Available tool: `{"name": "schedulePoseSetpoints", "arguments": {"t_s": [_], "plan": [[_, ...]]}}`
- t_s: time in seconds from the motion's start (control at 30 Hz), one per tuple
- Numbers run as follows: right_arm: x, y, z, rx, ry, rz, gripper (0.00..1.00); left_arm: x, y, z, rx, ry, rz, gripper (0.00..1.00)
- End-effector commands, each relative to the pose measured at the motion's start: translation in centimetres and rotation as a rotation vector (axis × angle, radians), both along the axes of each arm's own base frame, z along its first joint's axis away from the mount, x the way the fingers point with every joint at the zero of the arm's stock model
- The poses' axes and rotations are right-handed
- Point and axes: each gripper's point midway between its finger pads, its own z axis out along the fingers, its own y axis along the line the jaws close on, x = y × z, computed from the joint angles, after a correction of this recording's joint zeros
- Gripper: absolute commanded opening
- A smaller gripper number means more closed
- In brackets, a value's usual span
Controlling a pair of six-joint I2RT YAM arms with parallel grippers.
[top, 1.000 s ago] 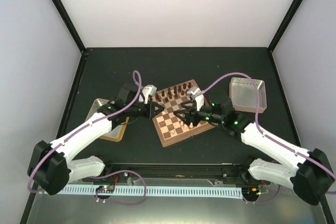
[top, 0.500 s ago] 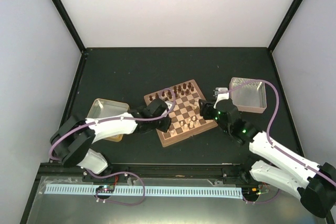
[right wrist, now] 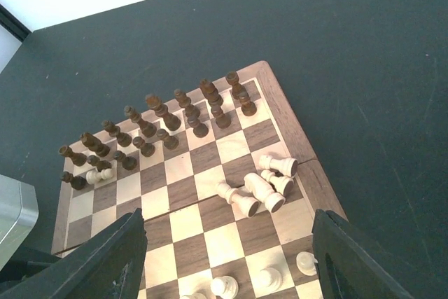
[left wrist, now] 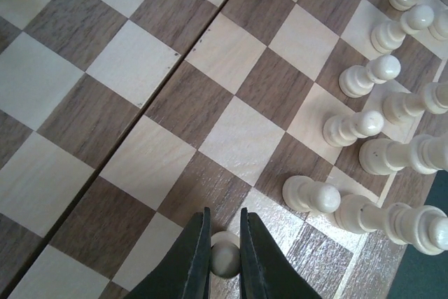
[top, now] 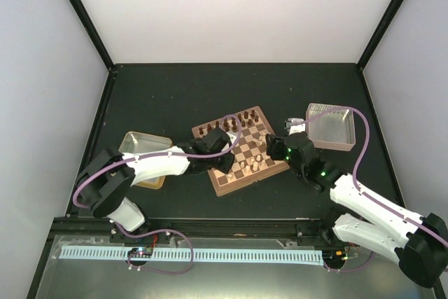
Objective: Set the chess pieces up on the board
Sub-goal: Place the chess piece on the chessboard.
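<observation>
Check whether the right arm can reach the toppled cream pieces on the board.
Probably yes: the right gripper hangs open above the toppled cream pieces, nothing covers them, and the left gripper holds a cream pawn elsewhere.

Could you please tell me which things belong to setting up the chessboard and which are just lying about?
Job: cream wooden chessmen; square brown-and-tan wooden chessboard; left tool pinching a cream pawn.
Lying about: rectangular metal tray; pinkish plastic bin; dark brown chessmen.
</observation>
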Motion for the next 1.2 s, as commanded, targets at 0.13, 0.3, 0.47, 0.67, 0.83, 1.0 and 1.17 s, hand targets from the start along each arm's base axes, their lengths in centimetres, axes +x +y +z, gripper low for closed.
{"name": "schedulePoseSetpoints", "arguments": {"t_s": [0.13,0.3,0.47,0.67,0.83,1.0,1.17], "plan": [[0.3,-0.3,-0.4,-0.003,0.005,-0.023,0.66,-0.4,-2.7,0.7,-0.076,0.013,-0.094,0.05],[0.3,-0.3,-0.6,-0.009,0.009,-0.023,0.66,-0.2,-2.7,0.3,-0.071,0.016,-0.088,0.07],[0.4,-0.2,-0.5,-0.009,0.012,-0.021,0.66,-0.5,-2.6,0.2,-0.058,0.031,-0.095,0.16],[0.5,-0.2,-0.4,-0.007,0.009,-0.020,0.66,-0.8,-2.4,0.9,-0.062,0.030,-0.102,0.23],[0.5,-0.1,-0.3,-0.003,0.012,-0.021,0.66,-1.1,-2.7,1.9,-0.085,0.025,-0.118,0.21],[0.5,-0.1,0.0,-0.005,0.014,-0.022,0.66,-1.3,-2.9,2.5,-0.104,0.029,-0.133,0.23],[1.0,0.0,0.0,0.001,0.048,-0.017,0.66,-1.1,-2.9,3.7,-0.131,0.026,-0.124,0.23]]}}
